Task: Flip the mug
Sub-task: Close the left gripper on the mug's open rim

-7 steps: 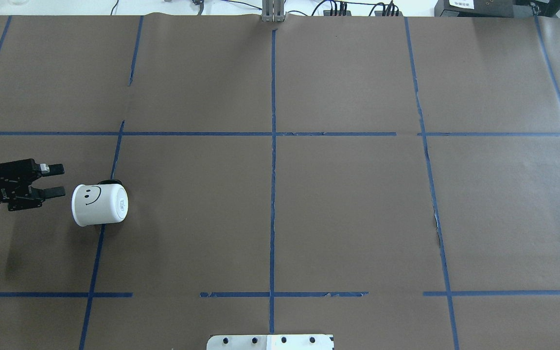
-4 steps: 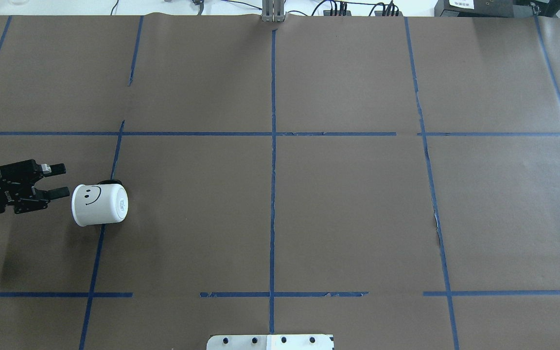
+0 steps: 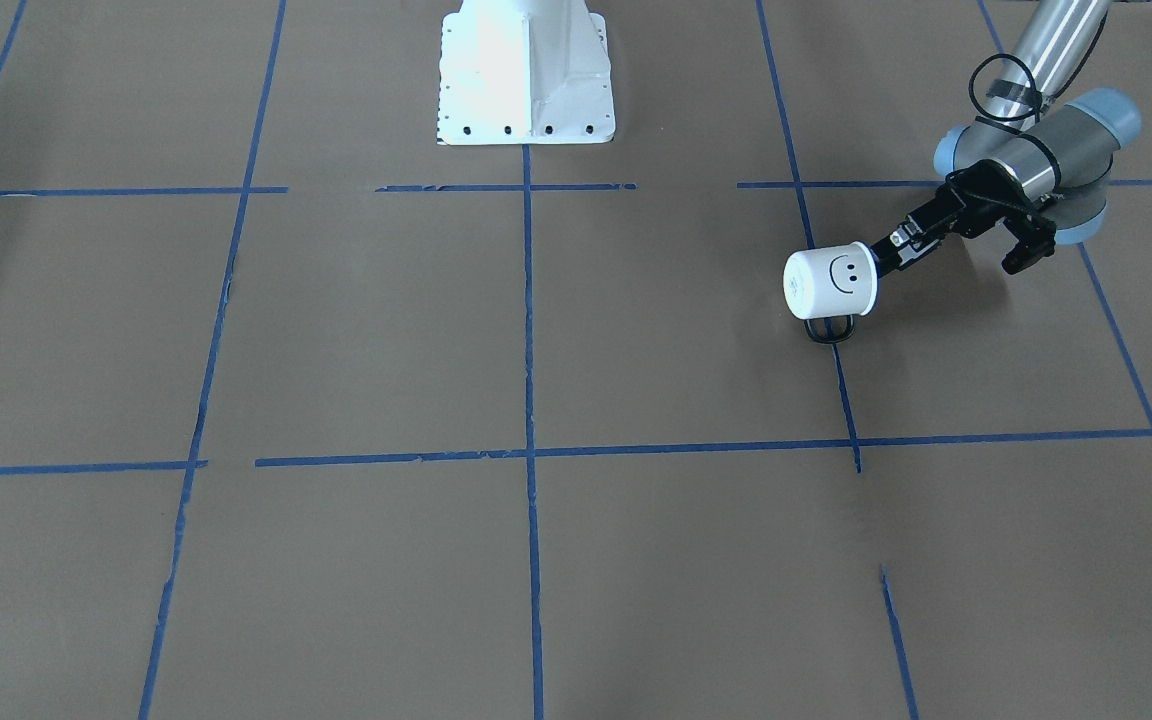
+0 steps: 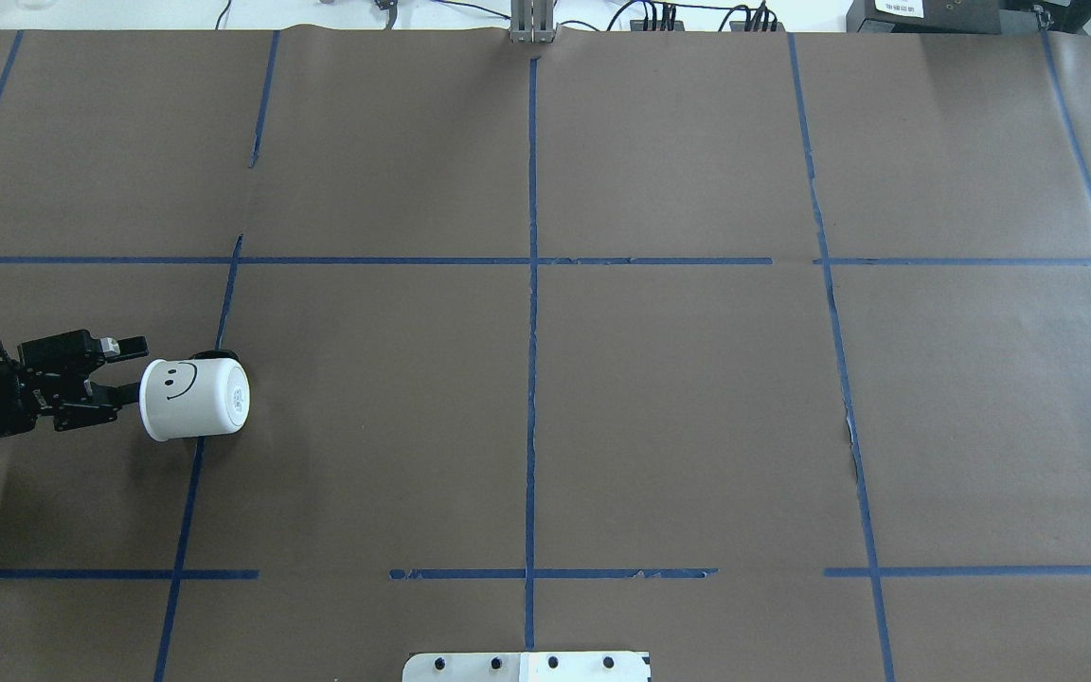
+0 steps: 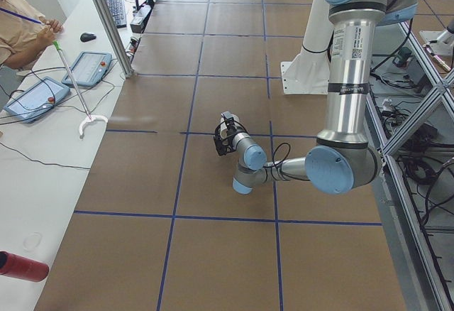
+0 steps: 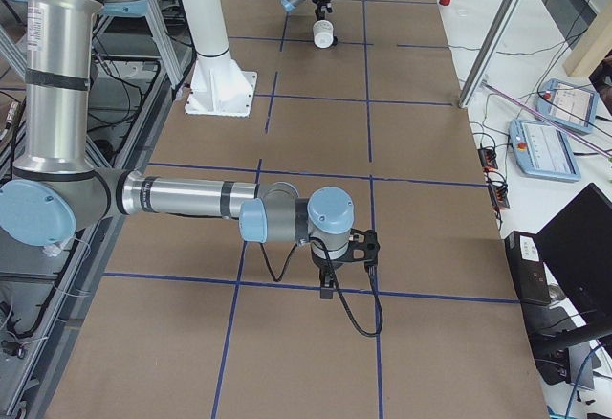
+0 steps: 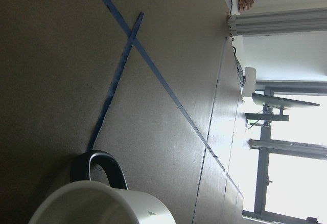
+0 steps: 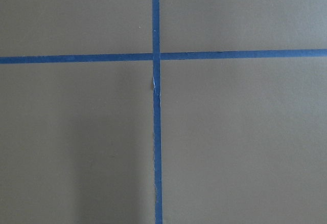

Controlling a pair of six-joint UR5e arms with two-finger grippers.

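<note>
Left gripper (image 4: 134, 367) closer than a second ago, jaws spread, tips at rim of mug (image 4: 195, 400) lying on side, mouth toward them

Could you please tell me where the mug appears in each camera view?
Front-facing: mug, right of centre.
Overhead: far left, mid-height.
Exterior left: cannot be made out.
Exterior right: small, top centre.
Left wrist: bottom left, rim and handle.
Right wrist: not in view.
Shared landmark: the blue tape line passing under it.
</note>
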